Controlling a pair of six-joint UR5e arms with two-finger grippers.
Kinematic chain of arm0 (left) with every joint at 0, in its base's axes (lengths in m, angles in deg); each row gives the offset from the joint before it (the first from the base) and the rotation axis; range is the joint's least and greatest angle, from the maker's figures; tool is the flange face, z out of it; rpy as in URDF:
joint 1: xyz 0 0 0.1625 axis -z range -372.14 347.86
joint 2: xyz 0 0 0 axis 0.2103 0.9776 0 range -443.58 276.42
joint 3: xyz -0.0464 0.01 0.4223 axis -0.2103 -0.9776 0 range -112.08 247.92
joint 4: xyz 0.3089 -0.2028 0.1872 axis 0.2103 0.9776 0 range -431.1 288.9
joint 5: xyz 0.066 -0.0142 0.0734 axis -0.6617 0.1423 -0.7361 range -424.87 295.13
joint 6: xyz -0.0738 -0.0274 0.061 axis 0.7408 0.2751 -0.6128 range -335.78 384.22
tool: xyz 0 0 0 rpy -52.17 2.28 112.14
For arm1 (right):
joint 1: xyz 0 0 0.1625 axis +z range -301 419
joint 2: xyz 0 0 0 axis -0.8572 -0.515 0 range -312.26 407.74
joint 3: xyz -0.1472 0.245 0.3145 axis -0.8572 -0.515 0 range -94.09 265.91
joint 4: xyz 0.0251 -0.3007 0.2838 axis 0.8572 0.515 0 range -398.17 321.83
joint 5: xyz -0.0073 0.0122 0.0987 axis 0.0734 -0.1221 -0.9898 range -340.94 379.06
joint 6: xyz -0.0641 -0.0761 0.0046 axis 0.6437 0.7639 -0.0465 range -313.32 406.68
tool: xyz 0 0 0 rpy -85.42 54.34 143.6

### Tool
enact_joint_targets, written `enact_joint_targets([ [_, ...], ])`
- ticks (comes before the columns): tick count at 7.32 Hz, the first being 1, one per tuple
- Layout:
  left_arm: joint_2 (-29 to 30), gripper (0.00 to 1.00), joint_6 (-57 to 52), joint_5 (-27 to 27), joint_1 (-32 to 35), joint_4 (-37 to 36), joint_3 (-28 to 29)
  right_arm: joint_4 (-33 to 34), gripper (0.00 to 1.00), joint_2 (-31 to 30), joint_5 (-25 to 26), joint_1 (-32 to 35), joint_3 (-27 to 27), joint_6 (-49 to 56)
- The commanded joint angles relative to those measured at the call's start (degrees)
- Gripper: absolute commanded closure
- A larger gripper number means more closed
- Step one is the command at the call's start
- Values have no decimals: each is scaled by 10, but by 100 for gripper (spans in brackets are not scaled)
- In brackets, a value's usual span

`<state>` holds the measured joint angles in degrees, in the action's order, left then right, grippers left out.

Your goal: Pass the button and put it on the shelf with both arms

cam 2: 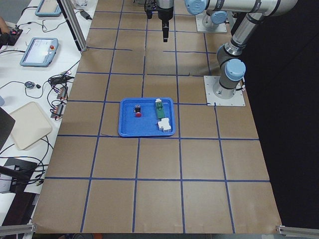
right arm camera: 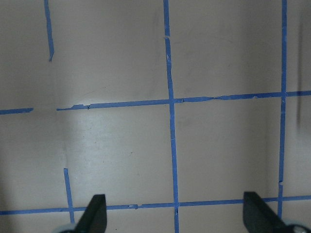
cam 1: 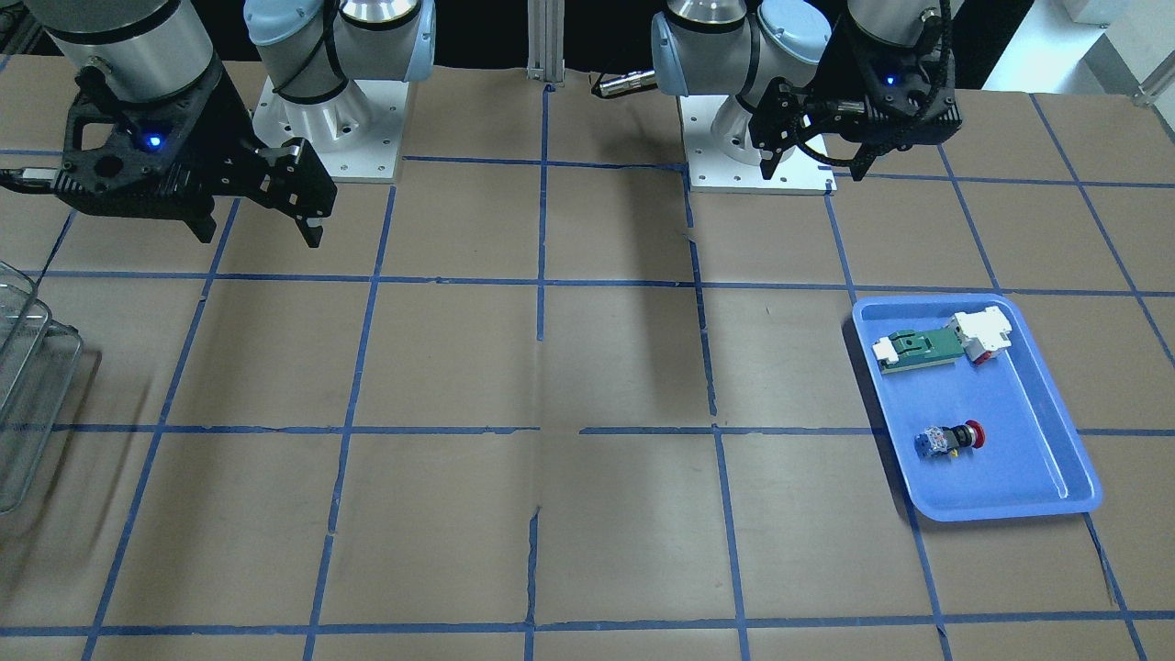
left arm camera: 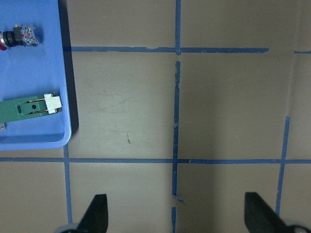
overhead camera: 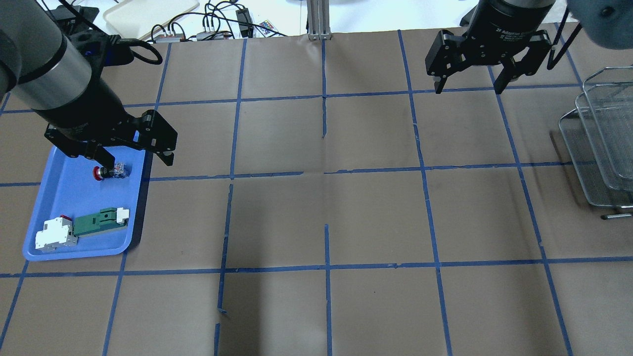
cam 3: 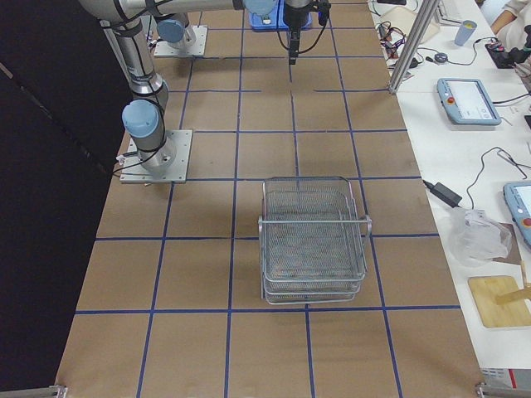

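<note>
The button (cam 1: 955, 439), with a red head and a blue-and-white rear block, lies on its side in the blue tray (cam 1: 1019, 431). It also shows in the overhead view (overhead camera: 110, 171) and in the left wrist view (left arm camera: 19, 36). My left gripper (overhead camera: 137, 159) is open and empty, held high off to the tray's inner side; in the front view (cam 1: 812, 161) it hangs near the arm's base. My right gripper (overhead camera: 469, 89) is open and empty, high above the table. The wire-mesh shelf (overhead camera: 603, 138) stands at the table's right end, also seen in the right side view (cam 3: 314, 240).
A green-and-white flat part (overhead camera: 99, 222) and a white-and-red block (overhead camera: 54, 233) lie in the tray's near end. The brown table carries a blue tape grid (overhead camera: 324, 173). Cables and devices sit beyond the far edge (overhead camera: 207, 29).
</note>
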<state>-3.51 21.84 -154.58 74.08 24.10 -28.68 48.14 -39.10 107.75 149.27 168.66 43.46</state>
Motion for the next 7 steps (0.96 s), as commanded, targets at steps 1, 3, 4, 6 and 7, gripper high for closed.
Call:
enact_joint_targets([
  [1, 1, 0, -2, -2, 0, 0, 0, 0, 0, 0, 0, 0, 0, 1],
  [3, 0, 0, -2, -4, 0, 0, -1, 0, 0, 0, 0, 0, 0, 1],
  [4, 2, 0, -2, -4, 0, 0, -1, 0, 0, 0, 0, 0, 0, 1],
  [6, 9, 0, -3, 0, -6, -6, -1, 0, 0, 0, 0, 0, 0, 1],
  [7, 9, 0, -3, -5, -6, -7, -1, 0, 0, 0, 1, 0, 0, 1],
])
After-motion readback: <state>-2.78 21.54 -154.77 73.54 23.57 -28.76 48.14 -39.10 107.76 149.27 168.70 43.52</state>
